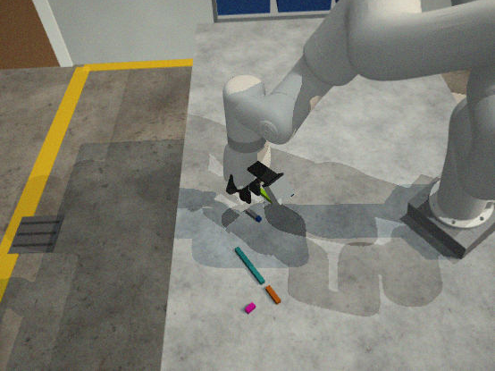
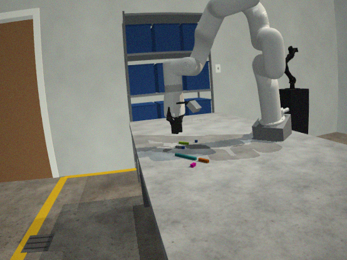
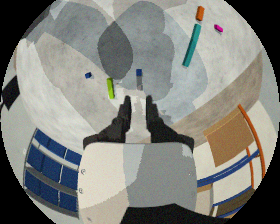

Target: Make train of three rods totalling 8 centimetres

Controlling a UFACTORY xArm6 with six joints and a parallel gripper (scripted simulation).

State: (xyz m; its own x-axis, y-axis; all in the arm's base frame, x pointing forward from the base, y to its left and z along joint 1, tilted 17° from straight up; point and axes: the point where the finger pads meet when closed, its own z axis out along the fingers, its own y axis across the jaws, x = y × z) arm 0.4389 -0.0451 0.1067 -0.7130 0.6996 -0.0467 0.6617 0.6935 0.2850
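From where I stand, the end effector (image 1: 245,196) (image 2: 176,133) (image 3: 138,102) hangs above the worktop (image 1: 357,341) (image 2: 250,195) (image 3: 65,65), its fingers parted by a modest gap, well short of wide. There's nothing between them, and they touch none of the rods.

Nearest the fingertips in the wrist view, the grey rod (image 1: 252,214) (image 2: 179,146) (image 3: 139,82) lies flat, end to end with a blue rod (image 1: 258,218) (image 2: 183,147) (image 3: 139,72). Shadow dulls the grey one, and I can't tell whether the two touch. Beside them is the lime rod (image 1: 265,195) (image 2: 183,143) (image 3: 110,88), partly covered from above by the gripper's hardware. Beyond it sits a second blue rod (image 1: 292,195) (image 2: 196,141) (image 3: 88,75), only a sliver from above.

Further out, the turquoise rod (image 1: 249,265) (image 2: 185,156) (image 3: 192,45) and orange rod (image 1: 272,294) (image 2: 203,160) (image 3: 200,13) lie roughly in line, slightly apart; the magenta rod (image 1: 250,307) (image 2: 193,165) (image 3: 218,28) is off to their side.
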